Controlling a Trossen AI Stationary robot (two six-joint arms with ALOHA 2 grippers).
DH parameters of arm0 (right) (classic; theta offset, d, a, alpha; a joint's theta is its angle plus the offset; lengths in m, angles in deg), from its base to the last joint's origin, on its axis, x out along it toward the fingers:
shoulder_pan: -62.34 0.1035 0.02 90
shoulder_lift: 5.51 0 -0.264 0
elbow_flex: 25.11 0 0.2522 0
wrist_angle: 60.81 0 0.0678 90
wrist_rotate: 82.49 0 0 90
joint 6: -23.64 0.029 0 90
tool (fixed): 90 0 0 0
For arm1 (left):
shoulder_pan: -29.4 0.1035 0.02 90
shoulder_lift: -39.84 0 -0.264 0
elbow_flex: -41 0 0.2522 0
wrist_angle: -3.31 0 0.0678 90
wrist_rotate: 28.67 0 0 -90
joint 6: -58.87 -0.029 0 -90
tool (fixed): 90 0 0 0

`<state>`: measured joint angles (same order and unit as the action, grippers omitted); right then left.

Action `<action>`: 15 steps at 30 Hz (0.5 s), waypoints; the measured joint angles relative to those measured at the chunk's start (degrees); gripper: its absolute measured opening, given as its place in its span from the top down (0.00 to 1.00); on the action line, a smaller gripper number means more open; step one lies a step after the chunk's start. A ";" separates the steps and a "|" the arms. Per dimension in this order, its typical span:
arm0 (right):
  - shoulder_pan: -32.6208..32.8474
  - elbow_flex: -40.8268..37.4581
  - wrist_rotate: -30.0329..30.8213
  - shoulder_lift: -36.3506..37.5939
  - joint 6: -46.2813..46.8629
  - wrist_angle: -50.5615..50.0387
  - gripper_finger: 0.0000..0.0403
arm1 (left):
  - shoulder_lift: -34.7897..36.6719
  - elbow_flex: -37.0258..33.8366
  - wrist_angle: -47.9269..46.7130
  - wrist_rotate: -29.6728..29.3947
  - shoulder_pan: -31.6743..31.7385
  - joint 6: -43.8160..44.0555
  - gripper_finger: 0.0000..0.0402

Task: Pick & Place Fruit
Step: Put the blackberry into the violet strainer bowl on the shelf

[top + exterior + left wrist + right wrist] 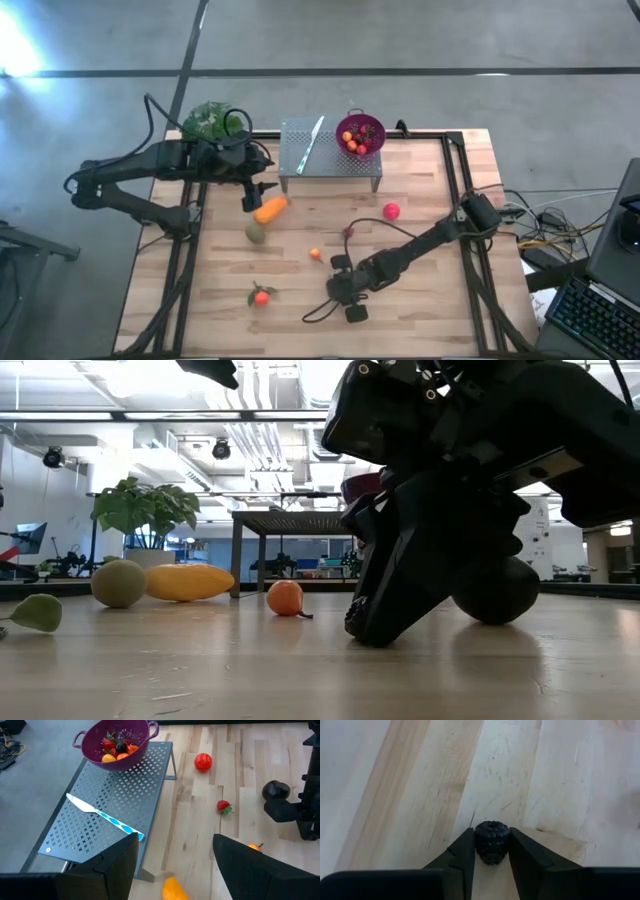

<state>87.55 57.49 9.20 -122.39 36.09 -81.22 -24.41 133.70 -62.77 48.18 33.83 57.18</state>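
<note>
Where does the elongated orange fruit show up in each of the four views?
High view: elongated orange fruit left of centre, just below the left end effector.
Low view: at left, beside the olive-green fruit.
Left wrist view: only its tip, at the bottom edge.
Right wrist view: not in it.
Shared landmark: the perforated metal rack.

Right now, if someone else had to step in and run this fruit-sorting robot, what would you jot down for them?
Right gripper: low at the table's front, fingers closed around a small dark bumpy berry.
Left gripper: open, empty, hovering over the long orange fruit beside the metal rack.
Done: several small fruits sit in the purple colander on the rack.
Left on the table: the long orange fruit, olive-green fruit, red ball, small orange piece, strawberry, and an orange fruit with leaves near the front.
</note>
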 joint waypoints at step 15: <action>-1.33 -0.11 -1.13 6.21 -2.55 -3.79 0.77 | 0.00 0.00 -0.01 0.04 0.00 0.80 0.35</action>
<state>86.22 57.38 8.07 -116.18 33.53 -85.01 -24.41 133.70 -62.78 48.22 33.83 57.98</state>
